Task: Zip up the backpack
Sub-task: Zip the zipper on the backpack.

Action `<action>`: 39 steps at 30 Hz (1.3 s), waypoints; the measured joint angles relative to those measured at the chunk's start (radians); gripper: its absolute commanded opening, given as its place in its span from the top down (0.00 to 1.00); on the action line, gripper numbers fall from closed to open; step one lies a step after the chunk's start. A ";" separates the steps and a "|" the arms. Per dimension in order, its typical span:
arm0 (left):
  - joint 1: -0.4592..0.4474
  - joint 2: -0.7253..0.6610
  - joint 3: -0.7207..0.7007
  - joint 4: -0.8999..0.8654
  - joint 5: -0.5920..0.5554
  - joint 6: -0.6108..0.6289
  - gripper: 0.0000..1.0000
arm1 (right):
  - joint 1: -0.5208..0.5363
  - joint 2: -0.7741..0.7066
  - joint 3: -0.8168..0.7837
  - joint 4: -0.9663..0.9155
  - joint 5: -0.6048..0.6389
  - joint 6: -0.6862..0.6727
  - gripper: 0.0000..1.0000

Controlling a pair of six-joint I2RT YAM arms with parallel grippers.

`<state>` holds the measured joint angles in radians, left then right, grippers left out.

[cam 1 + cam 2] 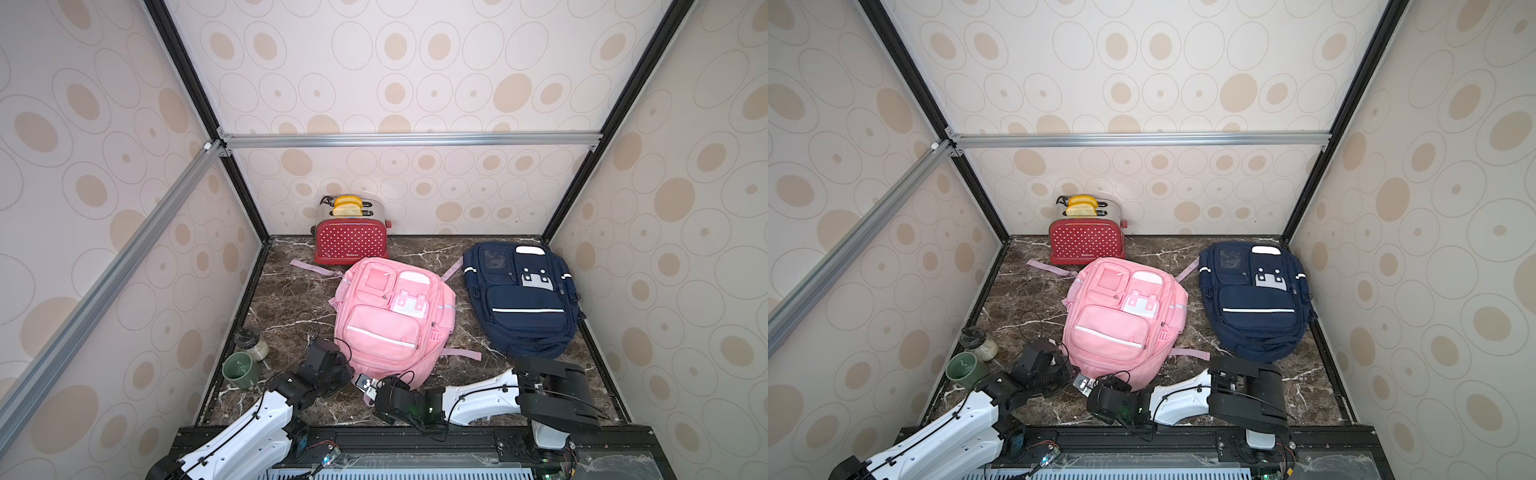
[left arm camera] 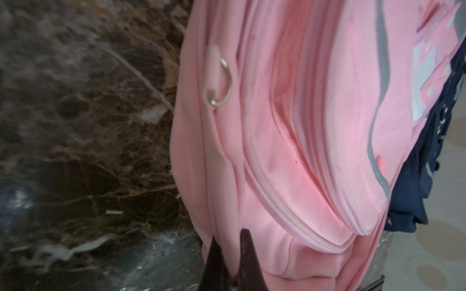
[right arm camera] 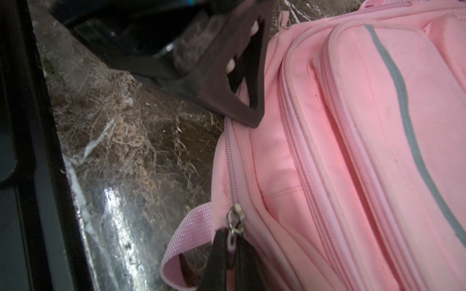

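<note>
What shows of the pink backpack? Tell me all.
The pink backpack is soft fabric with grey stripes, front pockets and a white buckle patch. It lies front up on the marble table, straps splayed. At its near edge the left gripper has its jaws shut on the fabric; the right gripper has its jaws shut on a metal zipper pull.

Bright, even top views with bowed edges; dim, soft wrist views, glare on the marble tabletop.

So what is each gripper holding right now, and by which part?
The right gripper pinches the zipper pull of the pink backpack; the left gripper pinches its fabric nearby.
</note>
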<state>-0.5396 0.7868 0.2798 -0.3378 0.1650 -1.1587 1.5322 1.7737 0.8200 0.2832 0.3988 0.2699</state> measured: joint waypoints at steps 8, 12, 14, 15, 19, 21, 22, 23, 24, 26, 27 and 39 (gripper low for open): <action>-0.011 -0.017 0.053 -0.107 -0.060 0.091 1.00 | 0.003 0.000 -0.012 0.035 -0.007 -0.001 1.00; -0.006 -0.014 0.053 -0.115 -0.057 0.104 1.00 | 0.004 -0.001 -0.011 0.024 -0.014 -0.025 1.00; 0.001 0.000 0.053 -0.111 -0.047 0.109 1.00 | 0.004 -0.007 -0.012 0.011 -0.014 -0.031 1.00; 0.002 0.007 0.053 -0.106 -0.040 0.112 1.00 | 0.004 -0.012 -0.014 0.004 -0.013 -0.033 1.00; 0.003 0.024 0.055 -0.091 -0.020 0.125 1.00 | 0.004 -0.047 -0.049 -0.012 -0.004 -0.034 1.00; 0.005 0.026 0.055 -0.089 -0.014 0.129 1.00 | 0.004 -0.066 -0.066 -0.022 0.001 -0.033 1.00; 0.006 0.026 0.056 -0.089 -0.013 0.132 1.00 | 0.004 -0.074 -0.072 -0.029 0.003 -0.031 1.00; 0.006 0.026 0.056 -0.089 -0.013 0.135 1.00 | 0.005 -0.080 -0.076 -0.037 0.006 -0.030 1.00; 0.007 0.026 0.056 -0.090 -0.012 0.136 1.00 | 0.006 -0.087 -0.079 -0.045 0.010 -0.028 1.00; 0.007 0.026 0.059 -0.093 -0.013 0.142 1.00 | 0.008 -0.096 -0.083 -0.064 0.018 -0.024 1.00; 0.007 0.026 0.061 -0.096 -0.013 0.145 1.00 | 0.008 -0.101 -0.084 -0.075 0.022 -0.023 1.00; 0.013 0.024 0.079 -0.136 -0.028 0.184 1.00 | -0.001 -0.218 -0.150 -0.196 0.020 0.022 1.00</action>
<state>-0.5266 0.8108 0.3588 -0.4740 0.1371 -0.9745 1.5311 1.5555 0.6697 0.0868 0.4187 0.2920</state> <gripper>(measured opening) 0.069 0.071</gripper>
